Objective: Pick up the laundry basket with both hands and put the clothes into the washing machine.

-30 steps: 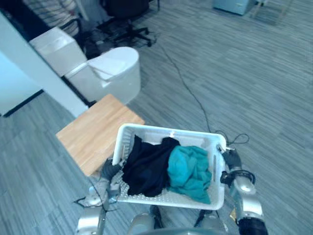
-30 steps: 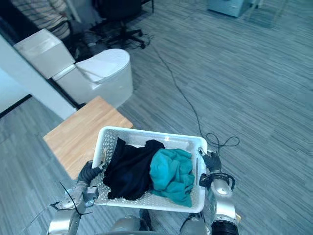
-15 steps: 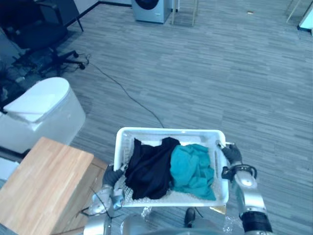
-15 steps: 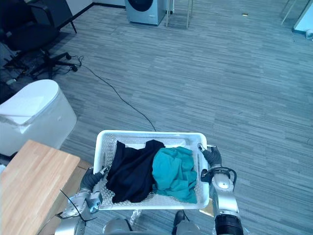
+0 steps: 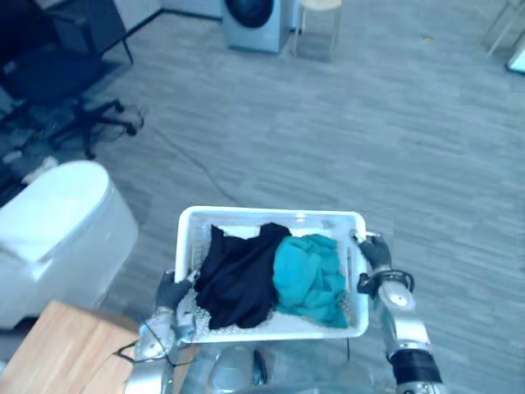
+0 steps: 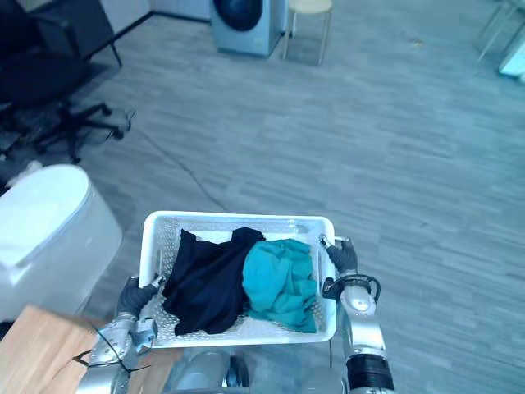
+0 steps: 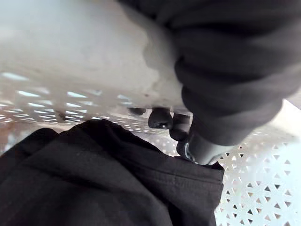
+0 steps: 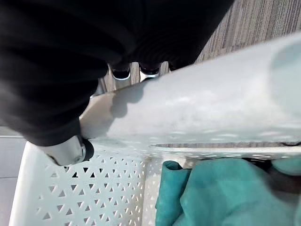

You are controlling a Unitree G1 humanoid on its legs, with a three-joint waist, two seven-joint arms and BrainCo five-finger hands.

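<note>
I carry a white perforated laundry basket (image 5: 271, 217) in front of me, held up off the floor. It holds a black garment (image 5: 236, 277) on its left half and a teal garment (image 5: 309, 277) on its right half. My left hand (image 5: 170, 290) is curled round the basket's left rim (image 7: 94, 70), its dark fingertips (image 7: 161, 117) hooked over the edge above the black garment (image 7: 94, 183). My right hand (image 5: 375, 254) grips the right rim (image 8: 197, 113), beside the teal garment (image 8: 225, 193). A washing machine (image 5: 254, 23) stands far ahead by the wall.
A white toilet stands at my left, with a wooden table corner (image 5: 66, 353) below it. A black office chair (image 5: 57, 90) sits at the far left. A stool (image 5: 318, 25) stands right of the washing machine. Grey plank floor (image 5: 394, 139) stretches ahead.
The view has swung to the right and forward: the table and toilet slid toward the left and bottom, and the washing machine came into sight. Both hands keep hold of the basket.
</note>
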